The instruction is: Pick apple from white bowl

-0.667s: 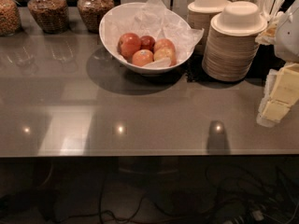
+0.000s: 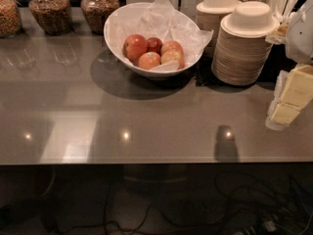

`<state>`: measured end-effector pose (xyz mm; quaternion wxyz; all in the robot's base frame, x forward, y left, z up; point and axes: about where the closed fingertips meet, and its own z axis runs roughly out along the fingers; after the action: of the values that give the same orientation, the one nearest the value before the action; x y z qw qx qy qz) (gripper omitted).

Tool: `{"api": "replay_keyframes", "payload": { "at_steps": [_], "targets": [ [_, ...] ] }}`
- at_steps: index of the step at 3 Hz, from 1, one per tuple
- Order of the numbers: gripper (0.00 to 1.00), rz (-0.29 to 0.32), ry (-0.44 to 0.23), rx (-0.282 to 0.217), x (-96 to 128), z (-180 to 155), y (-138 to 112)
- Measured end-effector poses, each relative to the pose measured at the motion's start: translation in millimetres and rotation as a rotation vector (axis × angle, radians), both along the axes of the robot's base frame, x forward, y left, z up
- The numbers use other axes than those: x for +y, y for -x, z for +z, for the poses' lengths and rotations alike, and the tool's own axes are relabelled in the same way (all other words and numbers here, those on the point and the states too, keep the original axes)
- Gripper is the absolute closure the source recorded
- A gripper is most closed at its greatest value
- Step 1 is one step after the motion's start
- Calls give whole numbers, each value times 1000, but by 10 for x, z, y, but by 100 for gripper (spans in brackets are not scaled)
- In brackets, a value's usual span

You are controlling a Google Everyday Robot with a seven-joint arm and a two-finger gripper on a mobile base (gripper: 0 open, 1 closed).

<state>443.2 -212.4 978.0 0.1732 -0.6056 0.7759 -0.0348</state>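
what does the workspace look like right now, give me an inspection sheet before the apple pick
surface: glossy grey table with light reflections, no spills seen
job's things: apple lies at the left of the pile in the white bowl, touching smaller apples; crinkled paper lines the bowl
clutter: two stacks of beige disposable bowls right of the white bowl; three glass jars at the back left
grippers: gripper at the right edge, over the table, apart from the white bowl
cables: dark cables on the floor under the table
surroundings: nothing seen beyond the dark floor
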Motion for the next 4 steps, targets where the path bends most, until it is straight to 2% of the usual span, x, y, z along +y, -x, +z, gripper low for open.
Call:
{"api": "replay_keyframes", "payload": {
  "at_steps": [1,2,3,4],
  "targets": [
    [0,38,-104,-62,290,-33,-284],
    [0,79,-223,-171,745,40,-735],
    [0,115,-301,-282,1161,136,-1127],
    [0,108,-310,-317,1176,208,-1188]
  ]
}}
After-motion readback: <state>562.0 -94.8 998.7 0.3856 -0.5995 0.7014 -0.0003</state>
